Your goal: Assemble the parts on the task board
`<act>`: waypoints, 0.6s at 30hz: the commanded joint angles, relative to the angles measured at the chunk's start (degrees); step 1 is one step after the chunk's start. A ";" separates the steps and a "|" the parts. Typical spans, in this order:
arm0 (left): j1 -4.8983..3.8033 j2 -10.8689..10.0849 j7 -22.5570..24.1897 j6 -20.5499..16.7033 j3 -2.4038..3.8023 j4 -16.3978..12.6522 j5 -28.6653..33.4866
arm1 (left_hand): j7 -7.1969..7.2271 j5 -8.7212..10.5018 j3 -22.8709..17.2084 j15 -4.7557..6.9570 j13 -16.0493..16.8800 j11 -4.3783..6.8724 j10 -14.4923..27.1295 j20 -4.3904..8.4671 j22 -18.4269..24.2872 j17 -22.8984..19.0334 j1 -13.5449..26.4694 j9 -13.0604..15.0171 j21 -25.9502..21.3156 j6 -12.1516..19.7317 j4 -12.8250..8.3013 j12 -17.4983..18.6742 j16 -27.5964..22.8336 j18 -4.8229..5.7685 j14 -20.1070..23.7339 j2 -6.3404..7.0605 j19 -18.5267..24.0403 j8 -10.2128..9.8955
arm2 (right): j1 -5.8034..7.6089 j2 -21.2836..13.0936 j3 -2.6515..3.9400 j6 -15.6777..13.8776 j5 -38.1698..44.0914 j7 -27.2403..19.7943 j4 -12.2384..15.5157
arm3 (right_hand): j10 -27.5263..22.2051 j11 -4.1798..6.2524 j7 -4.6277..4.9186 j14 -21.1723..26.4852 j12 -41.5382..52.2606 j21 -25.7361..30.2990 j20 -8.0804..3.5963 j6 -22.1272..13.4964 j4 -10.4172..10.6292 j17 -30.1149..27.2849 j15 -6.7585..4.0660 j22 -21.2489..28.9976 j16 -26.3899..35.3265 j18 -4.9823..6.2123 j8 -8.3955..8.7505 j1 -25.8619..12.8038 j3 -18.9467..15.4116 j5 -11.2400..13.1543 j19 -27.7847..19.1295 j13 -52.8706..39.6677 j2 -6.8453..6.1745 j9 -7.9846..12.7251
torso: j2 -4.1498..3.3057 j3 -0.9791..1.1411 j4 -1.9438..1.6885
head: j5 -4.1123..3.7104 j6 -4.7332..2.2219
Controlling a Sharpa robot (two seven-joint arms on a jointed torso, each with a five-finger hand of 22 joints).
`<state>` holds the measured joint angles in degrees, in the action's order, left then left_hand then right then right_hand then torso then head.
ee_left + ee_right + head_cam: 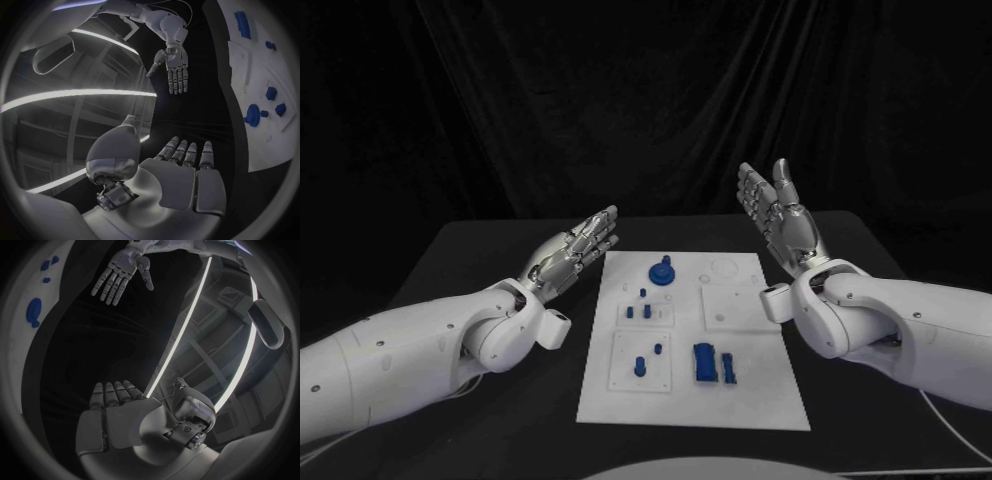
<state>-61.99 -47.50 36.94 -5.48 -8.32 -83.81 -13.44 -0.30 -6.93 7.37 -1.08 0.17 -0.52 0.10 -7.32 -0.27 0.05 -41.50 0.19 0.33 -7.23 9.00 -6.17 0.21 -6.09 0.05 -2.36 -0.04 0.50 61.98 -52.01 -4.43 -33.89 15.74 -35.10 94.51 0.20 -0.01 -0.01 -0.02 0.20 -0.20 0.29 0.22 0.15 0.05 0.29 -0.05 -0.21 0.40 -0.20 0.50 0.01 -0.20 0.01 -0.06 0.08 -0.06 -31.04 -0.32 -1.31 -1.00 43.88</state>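
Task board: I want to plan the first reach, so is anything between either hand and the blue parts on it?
Nothing visible is. The left hand and the right hand are raised, open and empty, either side of the task board. The blue parts lie uncovered, with only open space between.

Table: a black table [473, 250] is seen under the whole scene.
Task board: a white task board [747, 400] is laid flat at the table's middle, directly on its top.

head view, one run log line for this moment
left hand: open, raised | right hand: open, raised | task board: blue parts untouched
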 commanded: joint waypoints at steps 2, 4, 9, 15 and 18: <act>0.43 0.69 -2.25 -13.57 1.66 -1.55 5.19 | 0.30 2.33 -2.48 1.08 -0.17 0.52 -0.10 2.49 0.27 -0.05 13.99 -0.19 -0.33 2.44 -3.06 2.06 -0.21 1.82 -0.05 2.36 0.04 -0.50 | -0.98 3.57 2.01 -7.40 -10.98 3.92 -2.33 | -0.20 0.01 0.01 0.02 -0.20 0.20 -0.29 -0.22 -0.15 -0.05 -0.29 0.05 0.21 -0.41 0.20 -0.50 -0.01 0.20 -0.01 0.06 -0.08 0.06 | -0.07 0.17 0.68 | 0.46 -4.23; 0.68 1.08 -3.14 -18.14 2.87 -2.39 6.69 | 0.30 2.81 -3.04 1.08 -0.17 0.52 -0.10 2.86 0.27 -0.05 16.83 -0.19 -0.33 2.81 -3.61 6.17 -0.21 1.81 -0.05 2.36 0.04 -0.50 | -1.38 5.36 3.16 -8.75 -13.25 4.58 -3.39 | -0.20 0.01 0.01 0.02 -0.20 0.20 -0.29 -0.22 -0.15 -0.05 -0.29 0.05 0.21 -0.41 0.20 -0.50 -0.01 0.20 -0.01 0.06 -0.08 0.06 | -0.10 0.22 0.89 | 0.64 -6.01; 1.17 1.82 -4.87 -26.98 5.22 -4.01 9.60 | 0.30 6.93 -7.37 1.08 -0.17 0.52 -0.10 7.32 0.27 -0.05 21.22 -0.19 -0.33 7.23 -4.70 6.17 -0.21 6.09 -0.05 2.36 0.04 -0.50 | -1.80 7.20 4.35 -10.14 -15.59 5.26 -4.48 | -0.20 0.01 0.01 0.02 -0.20 0.20 -0.29 -0.22 -0.15 -0.05 -0.29 0.05 0.21 -0.41 0.20 -0.50 -0.01 0.20 -0.01 0.06 -0.08 0.06 | -0.13 0.29 1.19 | 0.89 -8.44; 1.61 2.48 -6.39 -34.75 7.28 -5.43 12.16 | 0.30 6.93 -7.37 1.08 -0.17 0.52 -0.10 7.32 0.27 -0.05 25.44 -0.19 -0.33 7.23 -9.00 6.17 -0.21 6.09 -0.05 2.36 0.04 -0.50 | -1.82 7.32 4.43 -10.23 -15.74 5.30 -4.56 | -0.20 0.01 0.01 0.02 -0.20 0.20 -0.29 -0.22 -0.15 -0.05 -0.29 0.05 0.21 -0.41 0.20 -0.50 -0.01 0.20 -0.01 0.06 -0.08 0.06 | -0.14 0.32 1.31 | 1.00 -9.50; 1.75 2.69 -6.89 -37.32 7.97 -5.90 13.01 | 0.30 6.93 -7.37 1.08 -0.17 0.52 -0.10 7.32 0.27 -0.05 27.46 -0.19 -0.33 7.23 -9.00 6.17 -0.21 6.09 -0.05 2.36 0.04 -0.50 | -1.82 7.32 4.43 -10.23 -15.74 5.30 -4.56 | -0.20 0.01 0.01 0.02 -0.20 0.20 -0.29 -0.22 -0.15 -0.05 -0.29 0.05 0.21 -0.41 0.20 -0.50 -0.01 0.20 -0.01 0.06 -0.08 0.06 | -0.14 0.32 1.31 | 1.00 -9.50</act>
<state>-60.34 -44.96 31.35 -35.43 -0.49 -89.37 -3.70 0.00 -0.85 0.75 -0.50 0.06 -0.30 -0.10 -1.10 -0.08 0.09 -19.27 0.07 0.33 -1.21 2.10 -0.56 0.21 -1.65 -0.12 -0.13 0.05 0.27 60.26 -44.67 -0.07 -42.41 1.35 -30.93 89.92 0.20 -0.01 -0.01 -0.02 0.21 -0.20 0.29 0.22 0.16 0.06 0.30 -0.07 -0.21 0.42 -0.20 0.36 0.01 -0.20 0.00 -0.06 -0.06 -0.06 -31.18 -0.02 -0.05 0.01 34.44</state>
